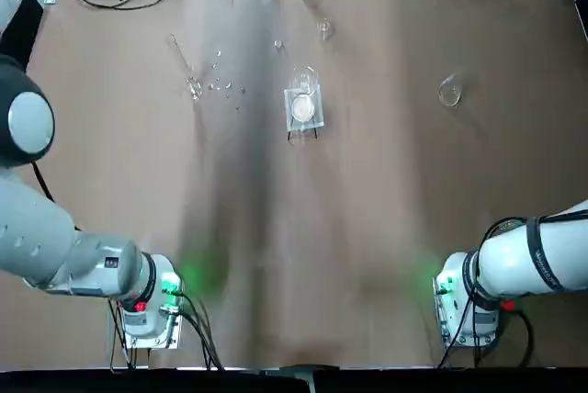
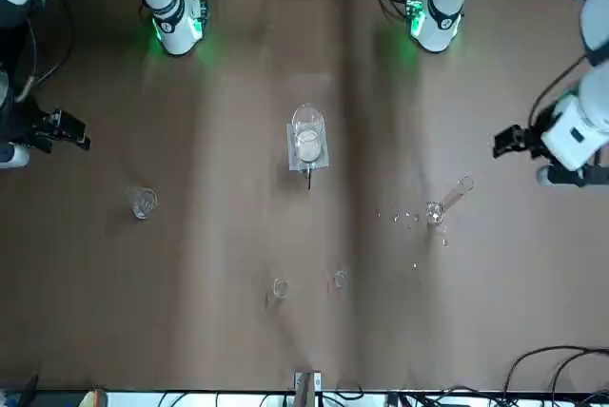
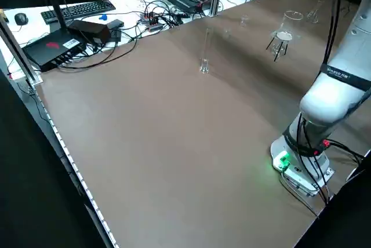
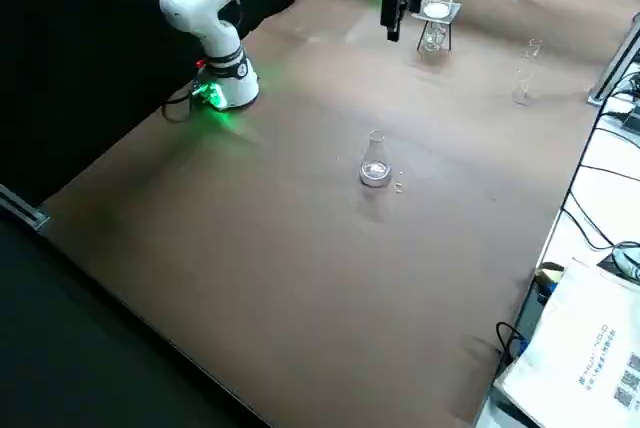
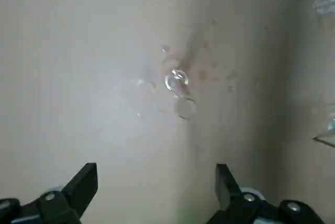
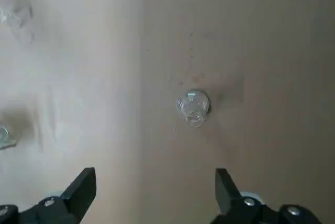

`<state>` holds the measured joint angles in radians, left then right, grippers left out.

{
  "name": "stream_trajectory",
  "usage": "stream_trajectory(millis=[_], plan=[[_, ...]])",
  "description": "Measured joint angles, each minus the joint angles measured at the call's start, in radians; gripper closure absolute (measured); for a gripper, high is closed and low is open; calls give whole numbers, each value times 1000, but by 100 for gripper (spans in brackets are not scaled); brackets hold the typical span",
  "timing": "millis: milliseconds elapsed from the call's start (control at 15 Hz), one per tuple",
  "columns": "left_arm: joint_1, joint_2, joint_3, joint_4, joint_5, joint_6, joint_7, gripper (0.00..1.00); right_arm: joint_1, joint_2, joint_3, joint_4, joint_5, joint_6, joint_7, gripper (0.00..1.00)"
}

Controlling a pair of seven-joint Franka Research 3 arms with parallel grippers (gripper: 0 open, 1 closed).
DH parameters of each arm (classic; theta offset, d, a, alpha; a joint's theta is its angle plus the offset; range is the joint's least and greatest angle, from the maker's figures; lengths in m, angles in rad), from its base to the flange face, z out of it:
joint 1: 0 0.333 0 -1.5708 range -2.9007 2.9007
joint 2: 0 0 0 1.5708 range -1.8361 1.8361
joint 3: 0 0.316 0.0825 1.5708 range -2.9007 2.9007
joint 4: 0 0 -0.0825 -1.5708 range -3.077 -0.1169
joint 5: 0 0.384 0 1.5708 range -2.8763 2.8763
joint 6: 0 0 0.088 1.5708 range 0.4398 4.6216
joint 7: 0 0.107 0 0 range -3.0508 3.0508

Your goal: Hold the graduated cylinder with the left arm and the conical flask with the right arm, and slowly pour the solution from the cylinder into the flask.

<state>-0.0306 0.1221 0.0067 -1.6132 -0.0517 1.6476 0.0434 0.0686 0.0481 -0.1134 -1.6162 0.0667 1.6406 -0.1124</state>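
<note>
Graduated cylinder (image 1: pixel 184 67) stands upright on the robot's left half of the table (image 1: pixel 294 255), far side, w/ a scatter of small clear bits or droplets just beside its foot (can't tell which). Conical flask (image 1: pixel 449 92) sits alone on the right half, well apart from the cylinder. Between them, near center, is a clear beaker on a small tripod stand (image 1: pixel 304 106) w/ something white under it, and two tiny glass pieces sit farther back.

Neither arm has anything yet. Left gripper (image 5: pixel 157 182) hangs high over the cylinder w/ fingers spread wide, looking almost straight down its mouth. Right gripper (image 6: pixel 155 185) is likewise up above the flask, fingers wide, nothing between them. So imo we're at the approach/grasp stage, pour not started.

How we'd do it well:
- Cylinder is tall, thin, small foot, so it tips easily. We come in from the side at mid-height rather than from above, and close gently.
- Glass is nearly invisible on the brown top, so we line up by the foot and rim glints.
- Flask: grab the neck, since the body is wide and slippery. Keep it planted on the table.
- Bring the cylinder to the flask, passing clear of the tripod stand.
- Lip over the flask mouth first, then tilt slowly. Narrow neck = easy to miss.
</note>
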Motion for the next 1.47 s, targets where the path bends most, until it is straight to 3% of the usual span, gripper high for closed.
stream_trajectory(millis=[133,267,467,800,867,1133,1267,1467], plan=[[74,18,1,1,-53,25,221,1,0,1,0,-6,0,4,-77,0],[150,33,2,1,-178,31,425,1,-1,5,0,-28,3,30,-172,0],[242,65,2,1,-324,34,577,1,-16,16,-2,-53,15,48,-321,0],[339,186,1,24,-533,39,1043,0,-52,39,-3,-58,30,47,-527,0],[377,240,0,27,-640,37,1264,0,-77,46,-3,-68,52,34,-638,3],[442,400,0,26,-885,-28,1770,0,-151,72,-4,-102,154,-12,-902,6],[446,479,-2,26,-932,-95,1921,0,-200,101,-4,-109,238,-42,-1056,5],[435,576,-18,28,-973,-211,2004,0,-273,161,-6,-110,336,-59,-1301,4]])
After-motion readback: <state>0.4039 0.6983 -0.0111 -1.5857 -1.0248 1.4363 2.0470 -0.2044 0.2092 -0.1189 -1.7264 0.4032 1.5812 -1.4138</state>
